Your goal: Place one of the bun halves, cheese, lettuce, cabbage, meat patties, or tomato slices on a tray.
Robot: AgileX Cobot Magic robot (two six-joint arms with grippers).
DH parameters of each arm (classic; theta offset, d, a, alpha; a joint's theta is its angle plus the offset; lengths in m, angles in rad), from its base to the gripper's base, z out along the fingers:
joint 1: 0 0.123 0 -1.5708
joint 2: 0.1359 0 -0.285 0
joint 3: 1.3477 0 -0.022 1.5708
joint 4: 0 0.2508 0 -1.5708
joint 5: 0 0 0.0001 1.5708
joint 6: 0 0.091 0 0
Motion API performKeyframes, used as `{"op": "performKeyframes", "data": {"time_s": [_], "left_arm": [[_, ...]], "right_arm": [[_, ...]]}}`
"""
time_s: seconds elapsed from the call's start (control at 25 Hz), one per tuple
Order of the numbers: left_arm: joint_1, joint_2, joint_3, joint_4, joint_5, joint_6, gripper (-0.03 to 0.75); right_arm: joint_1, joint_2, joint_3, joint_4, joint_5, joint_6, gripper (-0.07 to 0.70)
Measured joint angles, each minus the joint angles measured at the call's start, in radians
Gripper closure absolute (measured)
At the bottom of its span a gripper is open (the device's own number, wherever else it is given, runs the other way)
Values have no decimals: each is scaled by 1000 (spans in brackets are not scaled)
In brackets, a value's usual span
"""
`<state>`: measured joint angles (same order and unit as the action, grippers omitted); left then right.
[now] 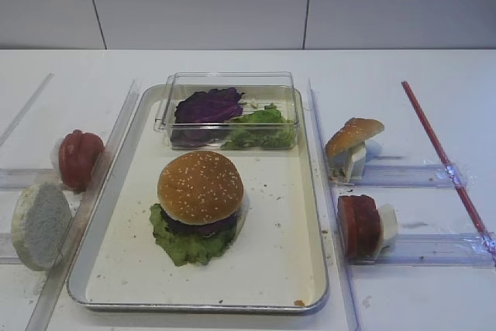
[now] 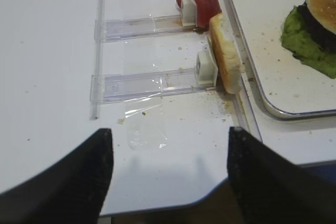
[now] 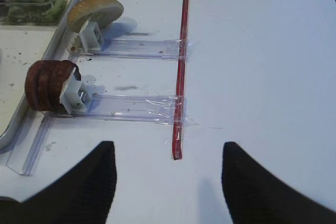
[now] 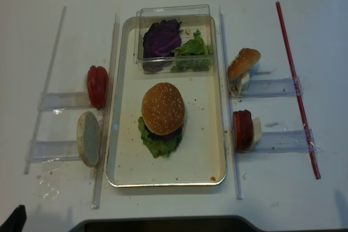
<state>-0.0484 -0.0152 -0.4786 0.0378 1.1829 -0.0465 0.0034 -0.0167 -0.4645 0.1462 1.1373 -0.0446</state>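
Right gripper (image 3: pixel 168 182) wide, empty, matte black, sesame-speckled domed bun (image 1: pixel 201 186) on ruffled lettuce (image 1: pixel 186 243), metal tray (image 1: pixel 310 300).

I count one tray (image 1: pixel 314 215) on the table (image 1: pixel 434 75), with one clear box (image 1: pixel 229 110) at its 12 o'clock end. I see two seeded bun tops: one (image 1: pixel 200 186) on the stack mid-tray, one (image 1: pixel 353 136) at 3 o'clock off the tray. One pale bun half (image 1: pixel 40 225) stands at 9 o'clock. Lettuce shows in two places, in the box (image 1: pixel 263 125) and under the stack (image 1: pixel 186 242). One cabbage heap (image 1: pixel 208 105) lies in the box. I count one tomato stack (image 1: pixel 80 158), one patty stack (image 1: pixel 358 226), four clear rails, one red rod (image 1: pixel 442 156).
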Motion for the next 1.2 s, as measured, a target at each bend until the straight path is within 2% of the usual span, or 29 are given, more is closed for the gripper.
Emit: {"op": "performKeyframes", "data": {"time_s": [1.2], "left_arm": [[0,0,0,0,0,0,287]], "right_arm": [[0,0,0,0,0,-3,174]]}}
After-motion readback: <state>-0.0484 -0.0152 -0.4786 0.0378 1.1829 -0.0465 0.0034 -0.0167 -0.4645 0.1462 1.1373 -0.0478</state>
